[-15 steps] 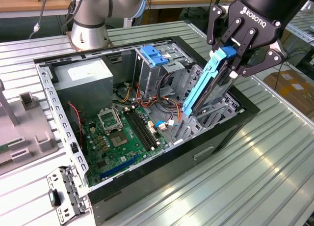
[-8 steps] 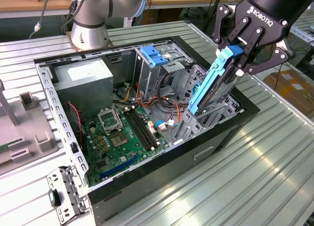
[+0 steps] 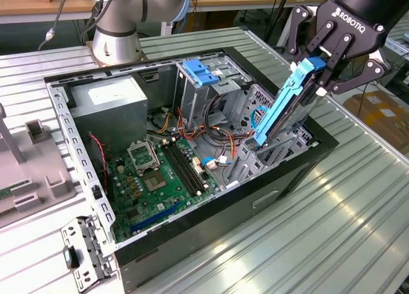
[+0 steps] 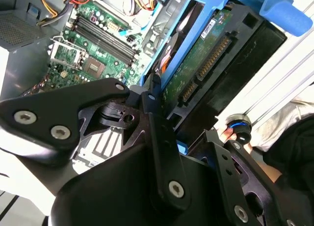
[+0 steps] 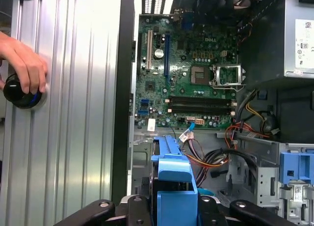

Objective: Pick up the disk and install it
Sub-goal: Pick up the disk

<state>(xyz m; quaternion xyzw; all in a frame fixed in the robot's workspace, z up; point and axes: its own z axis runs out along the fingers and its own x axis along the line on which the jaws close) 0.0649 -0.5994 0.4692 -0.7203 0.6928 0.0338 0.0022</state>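
My gripper (image 3: pixel 321 71) is shut on the disk (image 3: pixel 289 102), a flat drive in a blue plastic carrier. It hangs tilted over the open computer case (image 3: pixel 192 239), at the exterior view's right. Its lower end is just above the metal bay brackets (image 3: pixel 268 156) inside the case. In the second wrist view the disk (image 4: pixel 208 64) shows its green circuit side and connector between the black fingers (image 4: pixel 152 100). The blue carrier handle (image 5: pixel 171 179) rises between the fingers in the first wrist view.
Inside the case lie a green motherboard (image 3: pixel 156 179), a grey power supply (image 3: pixel 108 105), a metal cage with a blue cap (image 3: pixel 203 72) and loose cables (image 3: pixel 214 144). A person's hand (image 5: pixel 22 56) rests on a black knob (image 5: pixel 19 91) on the ribbed table. A grey fixture (image 3: pixel 32 172) stands at the exterior view's left.
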